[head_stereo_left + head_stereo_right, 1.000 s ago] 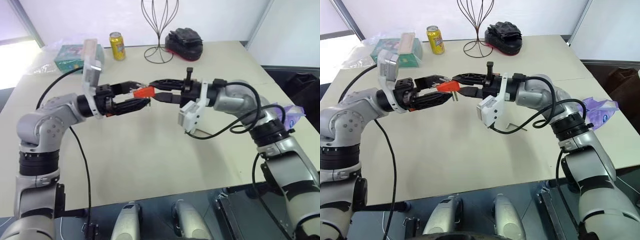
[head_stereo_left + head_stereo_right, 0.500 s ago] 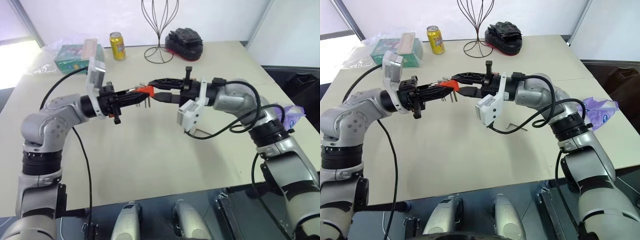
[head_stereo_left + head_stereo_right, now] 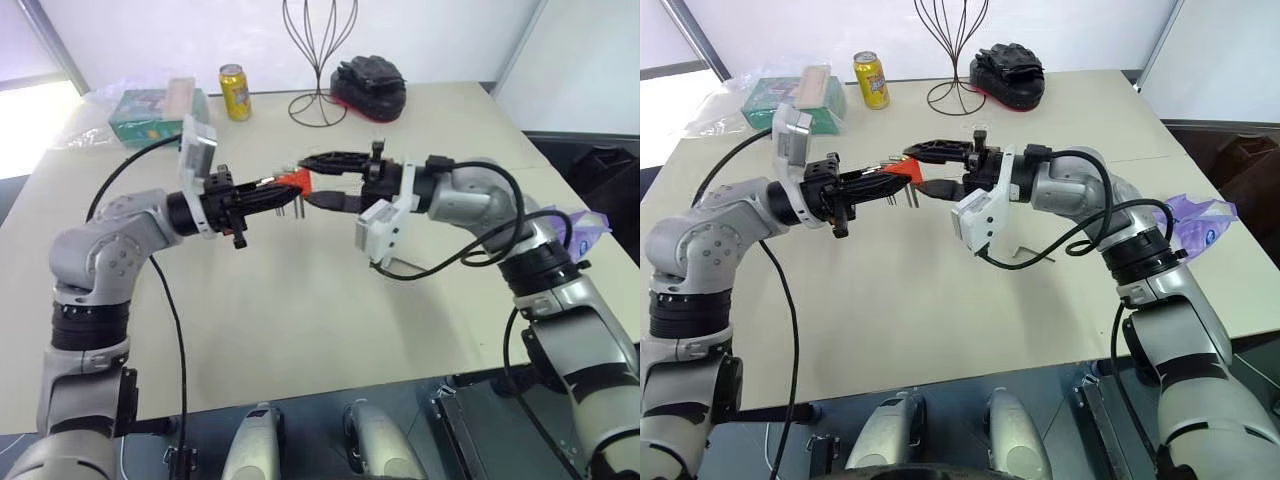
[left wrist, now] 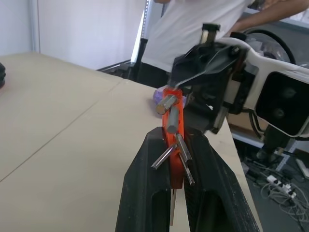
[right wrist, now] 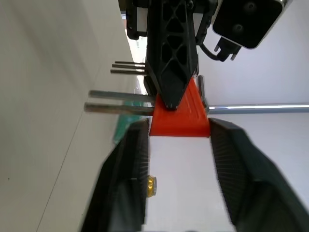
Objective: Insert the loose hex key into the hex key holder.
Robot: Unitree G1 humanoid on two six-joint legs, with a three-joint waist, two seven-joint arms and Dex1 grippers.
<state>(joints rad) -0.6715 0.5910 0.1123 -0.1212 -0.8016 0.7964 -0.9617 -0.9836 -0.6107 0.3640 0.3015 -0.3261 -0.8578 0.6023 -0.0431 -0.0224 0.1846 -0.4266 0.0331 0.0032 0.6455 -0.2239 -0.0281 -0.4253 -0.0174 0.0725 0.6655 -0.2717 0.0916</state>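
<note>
The hex key holder (image 3: pixel 291 182), a small orange-red block with short dark keys sticking out, is held above the middle of the table. My left gripper (image 3: pixel 283 191) is shut on it from the left, and its fingers (image 4: pixel 154 193) clamp the block (image 4: pixel 174 123). My right gripper (image 3: pixel 310 181) reaches in from the right and is open. Its two fingers stand apart above and below the holder (image 5: pixel 178 116). The loose hex key (image 3: pixel 1030 254), a thin bent rod, lies on the table under my right wrist.
At the table's far edge stand a yellow can (image 3: pixel 235 92), a green box (image 3: pixel 150 108), a wire stand (image 3: pixel 318 60) and a black and red object (image 3: pixel 370 80). A purple packet (image 3: pixel 585 230) lies at the right edge. A person in a white shirt (image 4: pixel 193 29) stands beyond the table.
My left gripper, open around the holder a second ago, has shut on it. My right gripper, which was gripping the holder, has spread its fingers. My left arm has shifted a little to the right and rolled its gripper; my right arm has hardly moved.
</note>
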